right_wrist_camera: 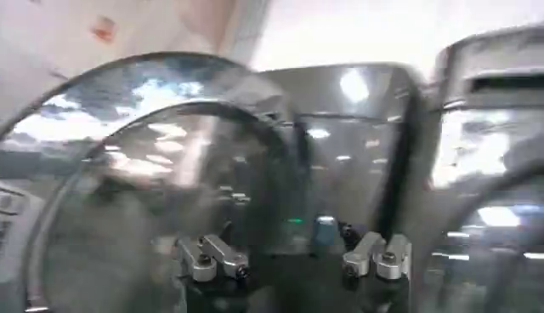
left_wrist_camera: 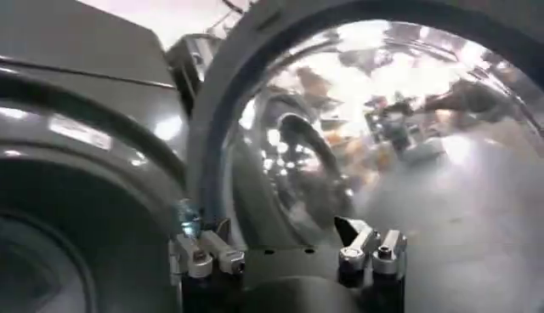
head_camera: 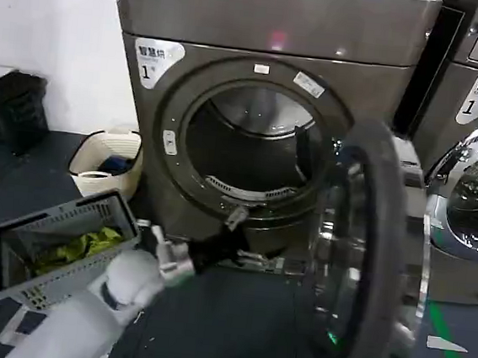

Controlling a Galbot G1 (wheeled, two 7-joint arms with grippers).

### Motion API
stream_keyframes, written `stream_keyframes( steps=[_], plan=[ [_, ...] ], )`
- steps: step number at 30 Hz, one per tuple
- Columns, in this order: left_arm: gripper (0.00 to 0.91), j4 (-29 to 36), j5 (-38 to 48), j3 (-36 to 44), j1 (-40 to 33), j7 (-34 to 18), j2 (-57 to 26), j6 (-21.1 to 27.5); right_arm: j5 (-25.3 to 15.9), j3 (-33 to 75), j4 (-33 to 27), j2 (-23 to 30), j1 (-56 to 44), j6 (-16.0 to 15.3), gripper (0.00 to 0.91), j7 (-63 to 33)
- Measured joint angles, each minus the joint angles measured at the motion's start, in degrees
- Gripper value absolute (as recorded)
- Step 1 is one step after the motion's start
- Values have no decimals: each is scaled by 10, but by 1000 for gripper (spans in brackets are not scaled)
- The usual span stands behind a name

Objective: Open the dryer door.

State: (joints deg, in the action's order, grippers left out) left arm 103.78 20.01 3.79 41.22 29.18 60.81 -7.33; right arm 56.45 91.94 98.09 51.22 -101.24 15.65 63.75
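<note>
The dryer door (head_camera: 367,259) stands swung out to the drum's right, edge-on — the opening job looks essentially done. The left gripper (left_wrist_camera: 289,255) hangs near it, fingers spread wide and empty; the right gripper (right_wrist_camera: 293,259) likewise — wide, holding nothing.

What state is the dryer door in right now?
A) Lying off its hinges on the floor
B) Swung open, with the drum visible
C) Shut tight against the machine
B: the dryer door stands swung out to the right of the opening, and the drum inside shows through the round opening.
</note>
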Motion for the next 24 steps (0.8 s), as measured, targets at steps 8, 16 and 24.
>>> stream_keyframes(
  steps=[8, 16, 24],
  plan=[
    [907, -32, -16, 56, -33, -28, 34, -5, -105, 128, 1, 92, -27, 2, 907, -202],
    [907, -79, -39, 105, -76, -61, 74, -20, -235, 211, -11, 161, -38, -43, 907, -432],
    [907, -127, -60, 141, -108, -87, 120, -24, -306, 278, 12, 246, -49, -134, 907, -635]
  ],
)
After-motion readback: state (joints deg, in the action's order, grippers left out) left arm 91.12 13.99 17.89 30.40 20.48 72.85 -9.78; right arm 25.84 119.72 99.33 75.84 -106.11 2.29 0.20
